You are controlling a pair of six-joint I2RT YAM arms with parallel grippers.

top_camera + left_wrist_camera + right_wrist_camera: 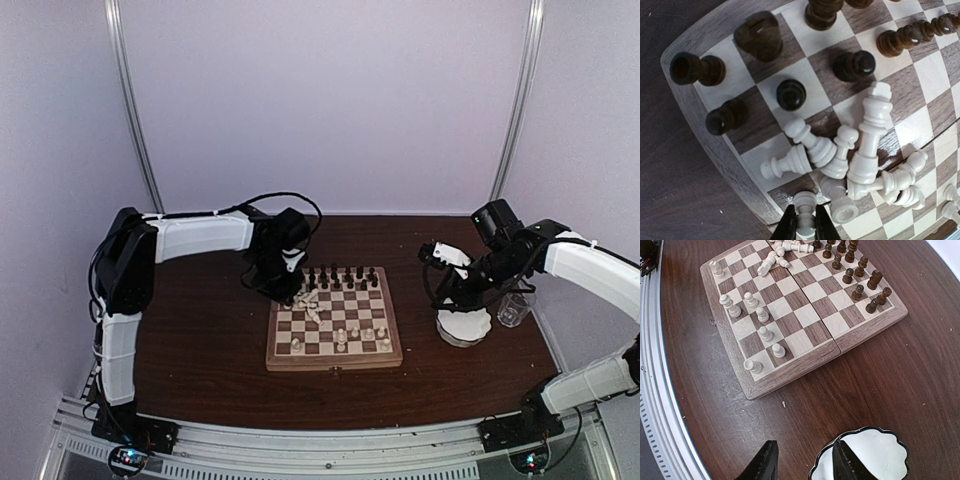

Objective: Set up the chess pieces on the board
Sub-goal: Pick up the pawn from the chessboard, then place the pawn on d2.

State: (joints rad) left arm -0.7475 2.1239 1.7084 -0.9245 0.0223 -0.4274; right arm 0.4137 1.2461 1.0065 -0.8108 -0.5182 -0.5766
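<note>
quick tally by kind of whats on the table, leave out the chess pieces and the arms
square wooden checkered chessboard: 1
white scalloped bowl: 1
small clear cup: 1
total: 3

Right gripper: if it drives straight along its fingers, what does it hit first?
Probably the bare table between the chessboard and the white scalloped bowl: one finger of the right gripper overlaps its rim, while the other is over bare dark wooden table. Depth is unclear.
</note>
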